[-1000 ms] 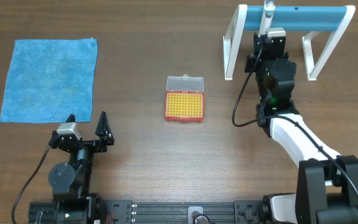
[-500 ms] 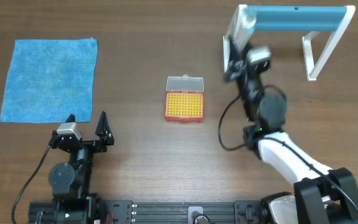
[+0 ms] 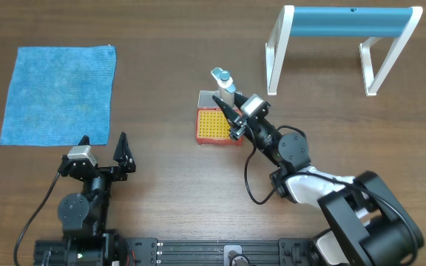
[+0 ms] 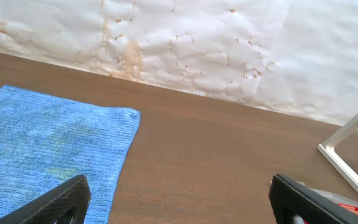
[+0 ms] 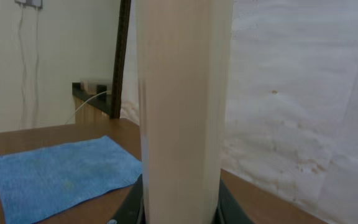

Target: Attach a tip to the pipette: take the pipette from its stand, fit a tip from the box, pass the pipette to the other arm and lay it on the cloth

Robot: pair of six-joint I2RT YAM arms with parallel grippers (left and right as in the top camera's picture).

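My right gripper is shut on the pipette, a pale body with a light blue-grey top. It holds the pipette upright above the far right part of the tip box, an orange rack with a clear lid. In the right wrist view the pipette's cream barrel stands close up between the fingers. The blue cloth lies flat at the far left. My left gripper is open near the table's front left, just in front of the cloth's near edge, with nothing in it.
The pipette stand, a blue bar on white legs, sits at the far right with nothing hanging on it; one white leg shows in the left wrist view. Bare wood lies between cloth and tip box.
The right arm has taken the pipette off the stand and swung it left and nearer, from under the blue bar to above the tip box. The left arm has not moved.
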